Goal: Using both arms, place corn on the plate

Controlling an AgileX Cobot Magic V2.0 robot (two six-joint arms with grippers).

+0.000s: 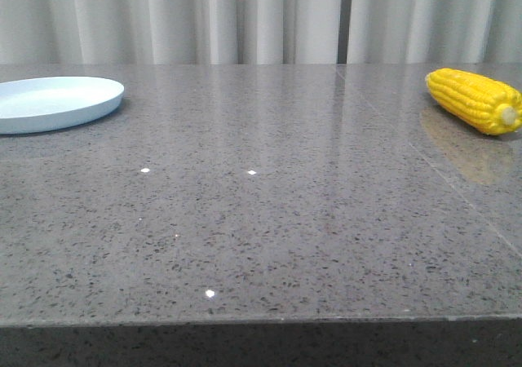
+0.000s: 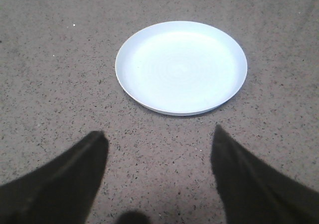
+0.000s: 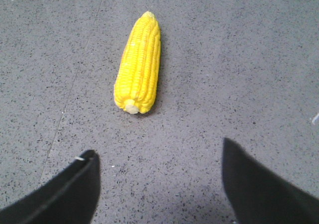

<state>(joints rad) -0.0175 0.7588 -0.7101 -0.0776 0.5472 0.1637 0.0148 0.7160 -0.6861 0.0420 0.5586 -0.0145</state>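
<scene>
The yellow corn lies on the grey speckled table at the far right, its pale stub end towards the front. The pale blue-white plate sits empty at the far left. Neither gripper shows in the front view. In the left wrist view my left gripper is open and empty above bare table, short of the plate. In the right wrist view my right gripper is open and empty, short of the corn, whose stub end points towards the fingers.
The table's front edge runs across the bottom of the front view. White curtains hang behind the table. A seam in the tabletop runs diagonally near the corn.
</scene>
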